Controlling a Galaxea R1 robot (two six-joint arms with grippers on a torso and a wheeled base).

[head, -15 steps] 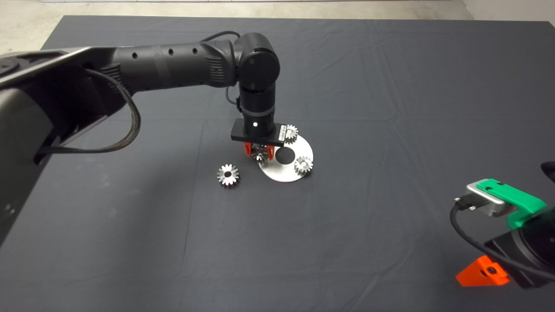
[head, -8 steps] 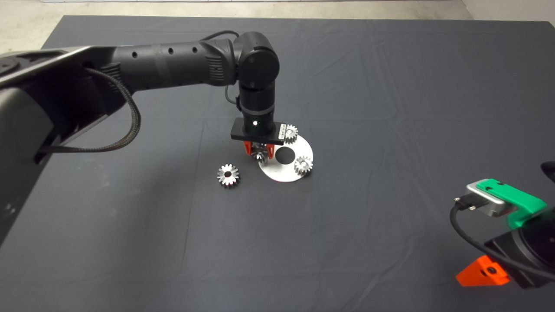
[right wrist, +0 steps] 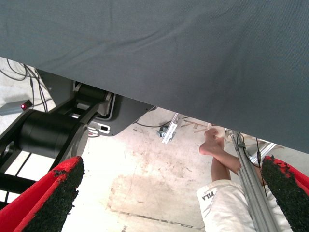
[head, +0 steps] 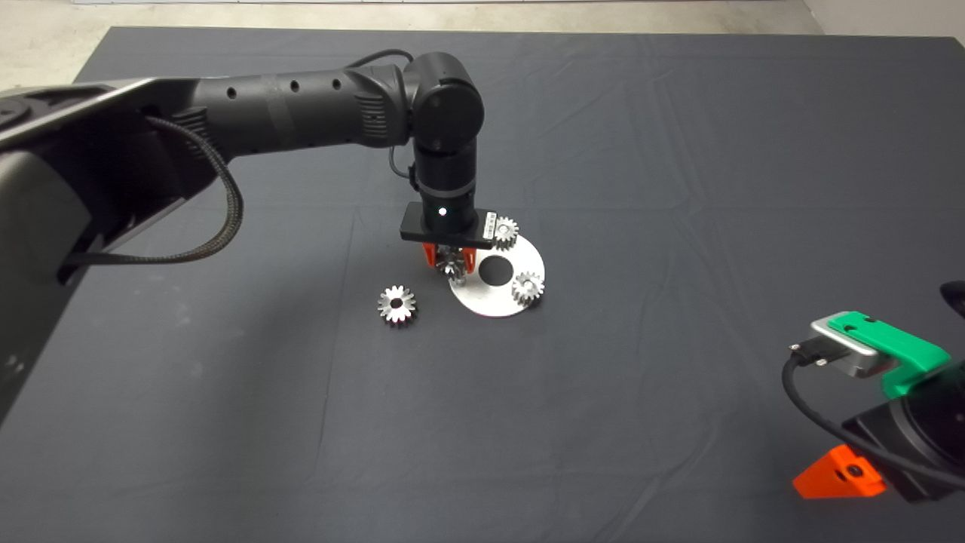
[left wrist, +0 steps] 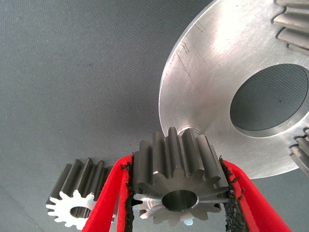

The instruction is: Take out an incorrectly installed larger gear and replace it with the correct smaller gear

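My left gripper (head: 450, 262) is shut on the smaller gear (left wrist: 178, 169), a dark grey steel spur gear, and holds it just above a short peg (left wrist: 190, 129) at the near-left rim of the round silver plate (head: 520, 260). The black pads press on its toothed sides. The larger gear (head: 396, 305), with a pale whitish face, lies flat on the mat left of the plate; the left wrist view shows it beside the fingers as the larger gear (left wrist: 77, 198). My right gripper (right wrist: 169, 193) waits open at the lower right edge of the mat.
Two small silver gears (head: 505, 230) (head: 528, 286) sit on the plate's far and near-right rim, around its dark centre hole (head: 495, 271). Beyond the mat edge, the right wrist view shows the floor, a machine base and a person's legs (right wrist: 219, 159).
The left gripper has risen slightly with the smaller gear, which now hangs a little above the plate's peg. The right arm has not moved.
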